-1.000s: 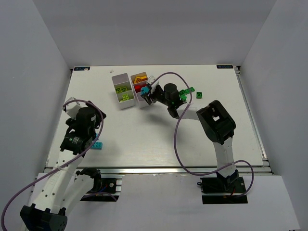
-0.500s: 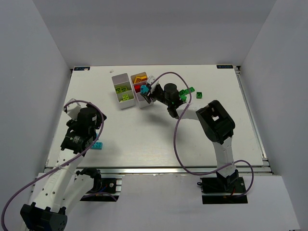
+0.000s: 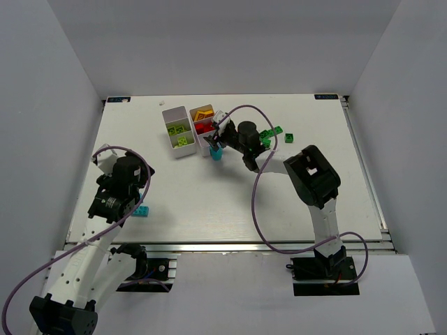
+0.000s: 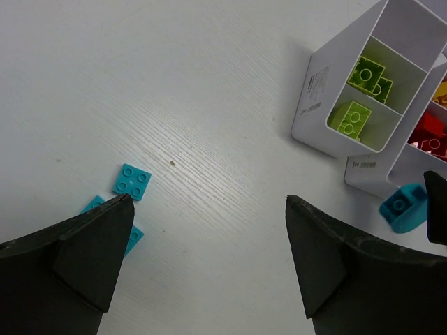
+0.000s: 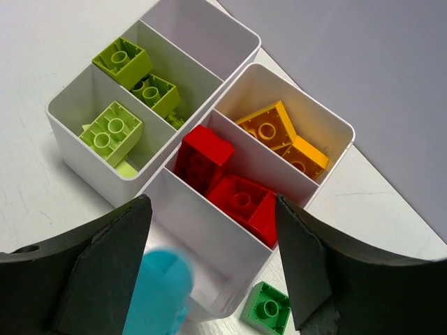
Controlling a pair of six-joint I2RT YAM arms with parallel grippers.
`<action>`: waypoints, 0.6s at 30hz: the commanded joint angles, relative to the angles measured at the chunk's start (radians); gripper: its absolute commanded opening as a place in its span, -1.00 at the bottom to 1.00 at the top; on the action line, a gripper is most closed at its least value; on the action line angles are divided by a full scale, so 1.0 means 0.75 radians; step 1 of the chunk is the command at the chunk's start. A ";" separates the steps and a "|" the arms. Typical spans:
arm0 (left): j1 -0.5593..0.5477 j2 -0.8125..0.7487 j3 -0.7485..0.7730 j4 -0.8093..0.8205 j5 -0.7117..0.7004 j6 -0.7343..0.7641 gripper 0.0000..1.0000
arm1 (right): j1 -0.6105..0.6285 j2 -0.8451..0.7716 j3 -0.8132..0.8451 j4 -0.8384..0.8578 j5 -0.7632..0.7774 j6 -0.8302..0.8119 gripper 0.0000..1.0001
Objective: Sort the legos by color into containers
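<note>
- The right gripper [image 5: 209, 209] has its fingers wide apart and clamps nothing.
- A cyan brick [image 5: 159, 293] shows between those fingers, close to the left one. It is too blurred to tell its facing or whether it touches anything.
- From above, this brick [image 3: 216, 153] sits just outside the near end of the tray under the gripper, not in any compartment.
- The red-and-orange tray [image 5: 202, 230] stretches lengthwise away from the right gripper. Its nearest compartment is bare, red bricks [image 5: 241, 199] fill the middle one, and orange bricks [image 5: 269, 125] lie in the farthest.
- The lime tray [image 5: 84, 157] lies parallel, touching on the gripper's left. Lime bricks [image 5: 112, 132] sit underside-up in its two nearer compartments.
- A green brick [image 5: 267, 307] rests underside-up on the table [image 5: 42, 42], just beside the near tray's corner by the right finger.
- The left gripper [image 4: 209, 202] is spread open and holds nothing.
- Flat cyan bricks [image 4: 132, 181] lie studs-up beside its left finger, well apart from the trays.
</note>
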 commanded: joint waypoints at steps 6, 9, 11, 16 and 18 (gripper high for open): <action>0.009 -0.028 0.010 -0.028 -0.001 -0.021 0.96 | -0.033 -0.078 0.062 -0.033 0.008 0.016 0.55; 0.009 -0.032 0.010 -0.028 -0.001 -0.019 0.96 | -0.058 -0.133 0.093 -0.180 -0.096 0.002 0.55; 0.009 -0.032 0.010 -0.030 -0.003 -0.019 0.96 | -0.099 -0.172 0.112 -0.317 -0.390 -0.102 0.54; 0.009 -0.038 -0.011 -0.012 0.009 -0.019 0.95 | -0.177 -0.193 0.338 -1.259 -1.000 -0.600 0.79; 0.009 -0.040 -0.017 -0.006 0.017 -0.019 0.95 | -0.179 -0.173 0.396 -1.590 -1.052 -1.065 0.79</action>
